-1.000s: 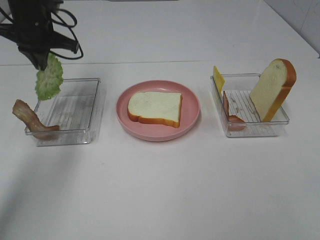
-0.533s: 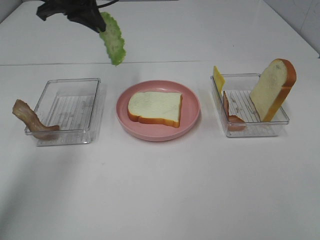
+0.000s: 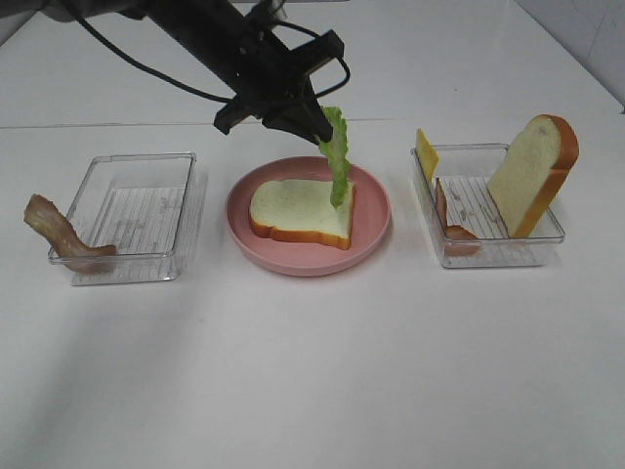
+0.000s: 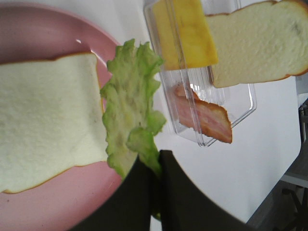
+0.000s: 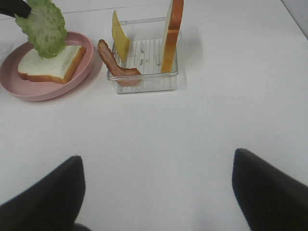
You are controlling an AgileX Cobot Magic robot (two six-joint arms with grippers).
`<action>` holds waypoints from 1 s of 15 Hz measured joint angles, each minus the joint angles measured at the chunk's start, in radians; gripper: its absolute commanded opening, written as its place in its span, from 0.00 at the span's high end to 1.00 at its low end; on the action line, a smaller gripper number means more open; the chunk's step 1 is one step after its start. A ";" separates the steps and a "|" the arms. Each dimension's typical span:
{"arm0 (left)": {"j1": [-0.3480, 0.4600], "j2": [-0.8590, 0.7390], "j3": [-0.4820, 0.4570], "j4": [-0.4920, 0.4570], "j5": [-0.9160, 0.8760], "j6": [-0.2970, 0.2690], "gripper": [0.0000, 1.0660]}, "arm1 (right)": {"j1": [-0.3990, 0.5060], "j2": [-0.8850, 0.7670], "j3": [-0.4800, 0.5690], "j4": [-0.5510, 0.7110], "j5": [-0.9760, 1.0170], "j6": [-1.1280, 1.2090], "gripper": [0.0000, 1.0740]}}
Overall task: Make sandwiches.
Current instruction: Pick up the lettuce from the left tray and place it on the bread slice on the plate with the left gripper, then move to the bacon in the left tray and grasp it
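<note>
Our left pincer [image 4: 159, 163] is clamped on one end of the lettuce [image 4: 129, 103], which hangs below it over the edge of the bread slice [image 4: 48, 115]; we cannot tell if they touch. The slice lies flat on the pink plate [image 4: 43, 29] beneath the pincer. Beyond it, a clear tray [image 3: 498, 259] holds cheese [image 4: 190, 31], bacon [image 4: 204, 115] and an upright second slice [image 4: 255, 43]. Our right pincer [image 5: 156, 173], well apart, stands agape over the bench [image 5: 216, 120].

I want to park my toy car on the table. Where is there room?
The wide strip of table in front of the left tray, pink plate and right tray is bare. So are the gaps either side of the plate. Crowded over the plate: the left gripper dangles lettuce there.
</note>
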 measured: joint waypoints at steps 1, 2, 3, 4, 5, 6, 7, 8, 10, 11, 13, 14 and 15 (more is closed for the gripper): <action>-0.004 0.021 0.000 0.000 0.000 0.000 1.00 | 0.000 0.000 0.000 0.000 0.000 0.000 0.27; -0.004 0.034 0.000 0.004 0.000 0.000 1.00 | 0.000 0.000 0.000 0.000 0.000 0.000 0.27; -0.003 0.040 0.000 0.010 0.000 0.000 1.00 | 0.000 0.000 0.000 0.000 0.000 0.000 0.27; -0.001 0.045 0.000 0.033 0.004 0.000 1.00 | 0.000 0.000 0.000 0.000 0.000 0.000 0.27; -0.001 0.047 0.000 0.068 0.011 -0.005 1.00 | 0.000 0.000 0.000 0.000 0.000 0.000 0.27; -0.001 0.047 0.000 0.103 0.025 -0.029 1.00 | 0.000 0.000 0.000 0.000 0.000 0.000 0.27; 0.000 0.047 0.000 0.143 0.035 -0.061 1.00 | 0.000 0.000 0.000 0.000 0.000 0.000 0.27; 0.000 0.047 0.000 0.179 0.040 -0.088 0.96 | 0.000 0.000 0.000 0.000 0.000 0.000 0.27; 0.001 0.048 0.000 0.239 0.050 -0.108 0.69 | 0.000 0.000 0.000 0.000 0.000 0.000 0.27; 0.001 0.049 0.000 0.258 0.050 -0.108 0.62 | 0.000 0.000 0.000 0.000 0.000 0.000 0.27; 0.001 0.050 0.000 0.287 0.050 -0.108 0.30 | 0.000 0.000 0.000 0.000 0.000 0.000 0.27; 0.001 0.049 -0.001 0.313 0.050 -0.108 0.28 | 0.000 0.000 0.000 0.000 0.000 0.000 0.27; 0.001 0.041 -0.001 0.348 0.050 -0.108 0.28 | 0.000 0.000 0.000 0.000 0.000 0.000 0.27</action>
